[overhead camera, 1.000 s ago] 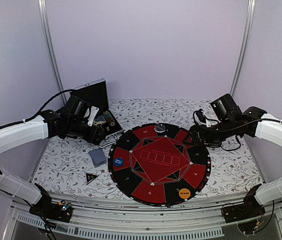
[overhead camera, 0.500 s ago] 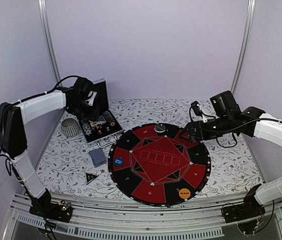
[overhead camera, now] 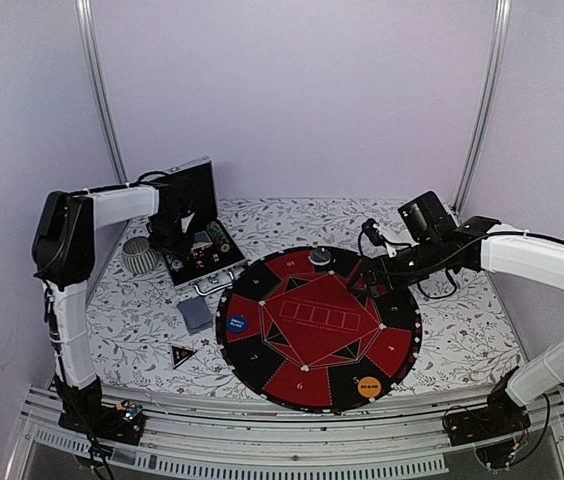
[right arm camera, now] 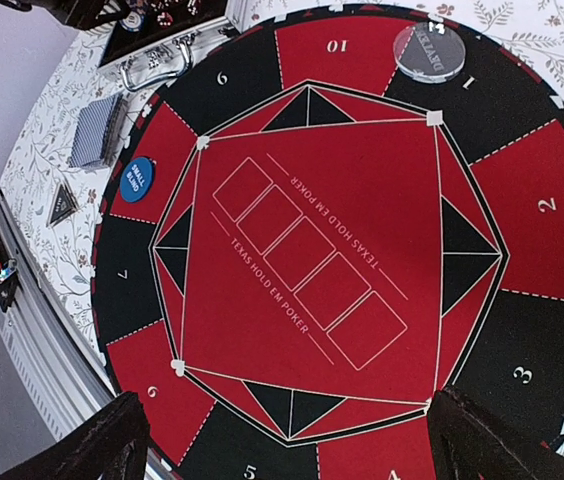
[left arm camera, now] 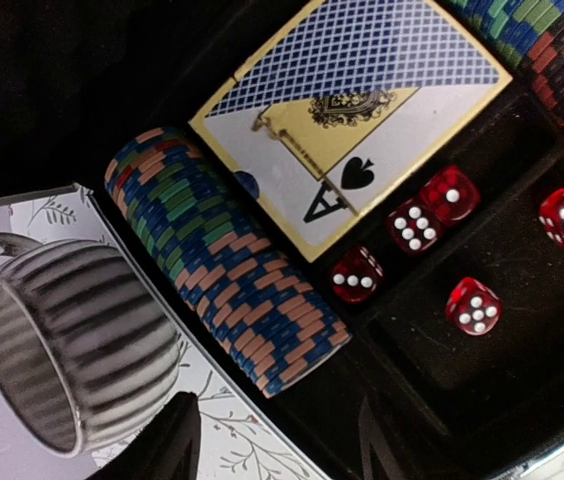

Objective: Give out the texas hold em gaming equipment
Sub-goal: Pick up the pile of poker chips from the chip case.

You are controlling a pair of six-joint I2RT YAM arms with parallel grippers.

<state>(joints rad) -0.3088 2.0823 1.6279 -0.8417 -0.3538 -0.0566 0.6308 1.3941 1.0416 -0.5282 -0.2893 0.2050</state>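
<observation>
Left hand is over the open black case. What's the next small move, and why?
Probably lower the left hand onto the row of striped round poker chips and pinch a few: its fingers are apart, empty, with the row's end ahead.

Mat (right arm camera: 312, 270): red and black wedges, white lines and numerals. Far-left chips (left arm camera: 227, 270): blue, green and orange stripes. Card pack (left arm camera: 362, 90): blue lattice, gold edge. Dice (left arm camera: 414, 226): clear red, white pips. Cup (left arm camera: 62, 340): grey, ribbed. Card deck (overhead camera: 196, 314) grey-blue; blue button (overhead camera: 237, 323), orange button (overhead camera: 368, 386); black triangular marker (overhead camera: 182, 354). Tablecloth (overhead camera: 462, 345): white, grey floral sprigs
</observation>
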